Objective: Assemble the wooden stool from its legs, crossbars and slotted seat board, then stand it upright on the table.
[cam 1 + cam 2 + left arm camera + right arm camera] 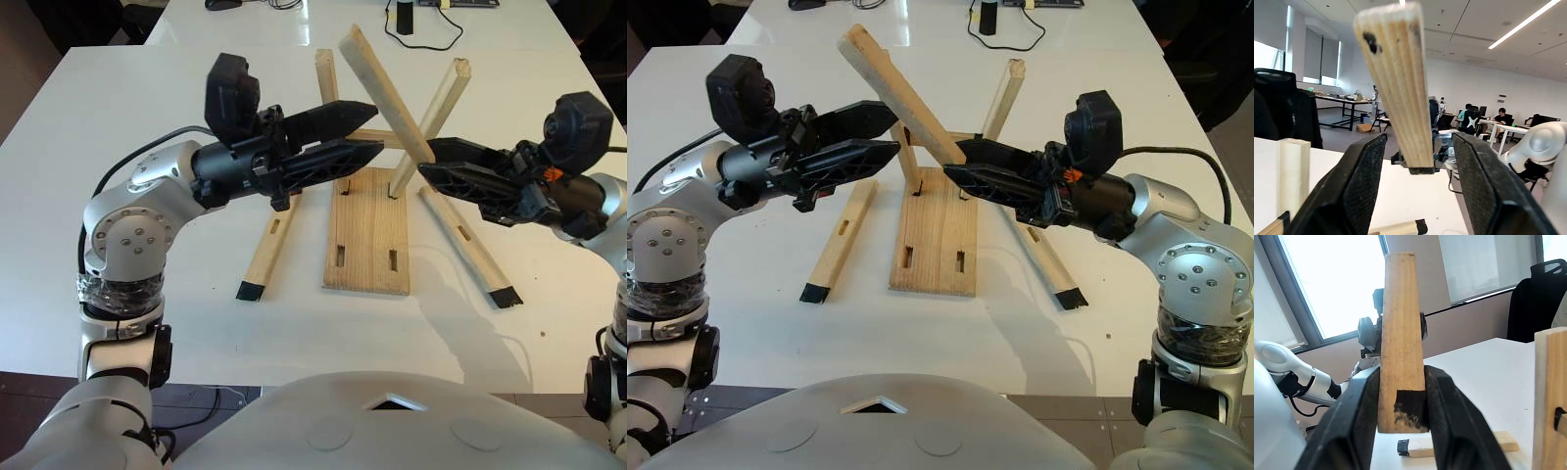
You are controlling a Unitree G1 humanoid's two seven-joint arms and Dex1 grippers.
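Right jaws clamped on the tilted leg (387,93), above the seat board (367,245).
Left jaws stand part open beside it, empty; I should square the leg to the seat board before pressing down.

- An open-plan office: long light strips (1528,22) run across the ceiling above rows of desks (1342,99)
- Black swivel chairs (1537,298) stand by the desks and beside the white table (118,117)
- Tall windows (1337,284), some with roller blinds (1312,61), line the walls
- At the white table's far edge lie a computer mouse (223,5) and a looping black cable (436,49)
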